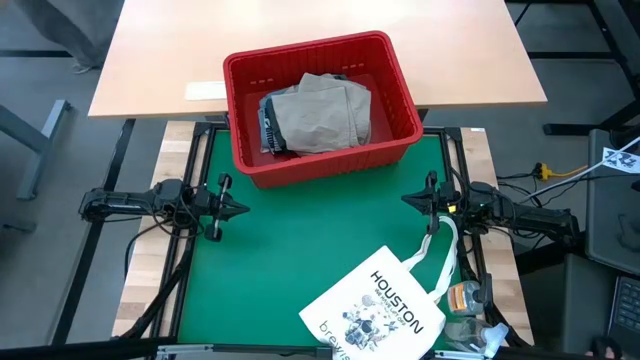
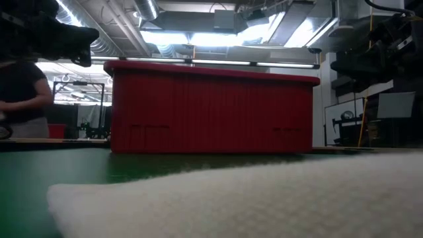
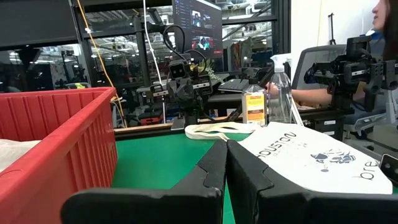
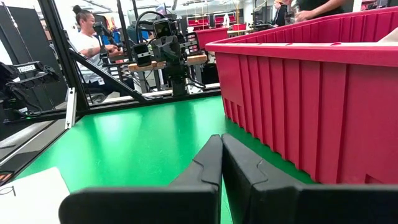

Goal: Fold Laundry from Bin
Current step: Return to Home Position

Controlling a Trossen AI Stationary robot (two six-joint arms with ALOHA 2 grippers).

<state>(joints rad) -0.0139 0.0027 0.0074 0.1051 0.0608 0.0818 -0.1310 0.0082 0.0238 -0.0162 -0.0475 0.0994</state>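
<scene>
1. High view: bin (image 1: 330, 168) stands at the far edge of the green table top (image 1: 290, 260), about midway along it. Its back part reaches over a light wooden table (image 1: 300, 30) beyond.
2. Laundry lies inside the bin. A folded khaki-tan garment (image 1: 322, 115) is on top, and a dark garment (image 1: 268, 125) shows from under it on the left-edge side.
3. Left gripper (image 1: 243, 209) hangs by the left edge, near the bin's front left corner, not touching it. Left wrist view: fingers (image 3: 211, 171) pressed together, nothing between them.
4. Right gripper (image 1: 407, 201) hangs by the right edge, near the bin's front right corner, apart from it. Right wrist view: fingers (image 4: 208, 163) clenched tip to tip, empty.
5. White tote bag (image 1: 385, 310) printed "HOUSTON" lies at the near edge toward the right corner, with its strap running up beside the right arm.
</scene>
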